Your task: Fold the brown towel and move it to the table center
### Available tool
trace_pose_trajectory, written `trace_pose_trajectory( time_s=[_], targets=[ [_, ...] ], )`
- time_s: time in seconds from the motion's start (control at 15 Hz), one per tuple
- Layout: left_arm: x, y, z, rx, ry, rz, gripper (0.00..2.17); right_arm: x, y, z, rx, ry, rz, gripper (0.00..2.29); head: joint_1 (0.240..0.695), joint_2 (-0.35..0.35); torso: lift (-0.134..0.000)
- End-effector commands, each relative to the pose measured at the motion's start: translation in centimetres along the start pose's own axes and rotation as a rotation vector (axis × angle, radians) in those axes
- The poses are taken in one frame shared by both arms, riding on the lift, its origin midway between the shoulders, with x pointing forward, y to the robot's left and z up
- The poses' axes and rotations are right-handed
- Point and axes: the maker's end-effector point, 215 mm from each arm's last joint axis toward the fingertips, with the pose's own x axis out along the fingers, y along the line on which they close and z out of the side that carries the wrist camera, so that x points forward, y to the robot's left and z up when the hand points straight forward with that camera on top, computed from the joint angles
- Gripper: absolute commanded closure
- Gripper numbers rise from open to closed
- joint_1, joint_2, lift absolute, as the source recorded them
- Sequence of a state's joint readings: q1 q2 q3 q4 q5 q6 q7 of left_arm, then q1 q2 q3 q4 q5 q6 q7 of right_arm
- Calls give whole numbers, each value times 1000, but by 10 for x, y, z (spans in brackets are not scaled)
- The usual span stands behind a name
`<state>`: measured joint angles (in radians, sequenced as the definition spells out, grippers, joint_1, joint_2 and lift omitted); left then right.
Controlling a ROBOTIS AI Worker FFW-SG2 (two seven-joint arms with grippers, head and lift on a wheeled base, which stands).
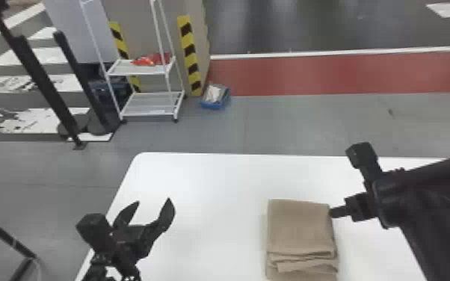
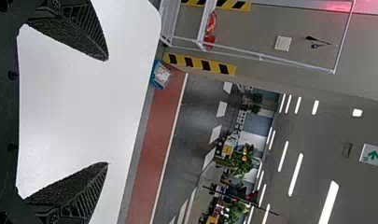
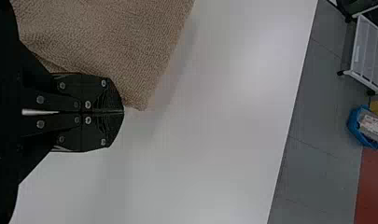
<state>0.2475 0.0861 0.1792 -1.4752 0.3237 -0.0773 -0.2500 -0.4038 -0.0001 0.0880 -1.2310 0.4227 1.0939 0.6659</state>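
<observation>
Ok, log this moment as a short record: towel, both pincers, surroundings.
towel: brown, folded in layers, on the white table
left pincer: open, empty, left of the towel
right pincer: shut, at the towel's right edge; contact unclear
surroundings: white cart and blue bin on the floor beyond

The brown towel [image 1: 299,228], just beside the right claw [image 1: 332,213], is cropped at its near end in the head view; contact between the two is indeterminate. The table [image 1: 216,179] is partly hidden behind the right claw's arm [image 1: 437,194]. Red contents [image 1: 153,59] of the cart [image 1: 138,71], well beyond the left claw [image 1: 153,213], are indistinct.
</observation>
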Motion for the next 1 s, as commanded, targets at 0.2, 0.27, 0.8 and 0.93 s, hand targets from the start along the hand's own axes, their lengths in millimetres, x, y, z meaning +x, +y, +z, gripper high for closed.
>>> trace_pose_trajectory(
  time_s=[0.2,0.27,0.8,0.93],
  targets=[
    [2,-19,9,41,-10,-36,76,-63,0,-26,119,-189,24,63,695,151,0],
    [2,-31,8,66,-6,-59,76,-72,-1,-35,131,-216,21,60,695,142,0],
    [-28,-59,-3,212,-43,-133,76,-174,-59,-49,59,-858,-306,70,695,-16,0],
    [-35,-57,-7,221,-35,-120,76,-183,-57,-67,37,-878,-328,70,695,-29,0]
  ],
)
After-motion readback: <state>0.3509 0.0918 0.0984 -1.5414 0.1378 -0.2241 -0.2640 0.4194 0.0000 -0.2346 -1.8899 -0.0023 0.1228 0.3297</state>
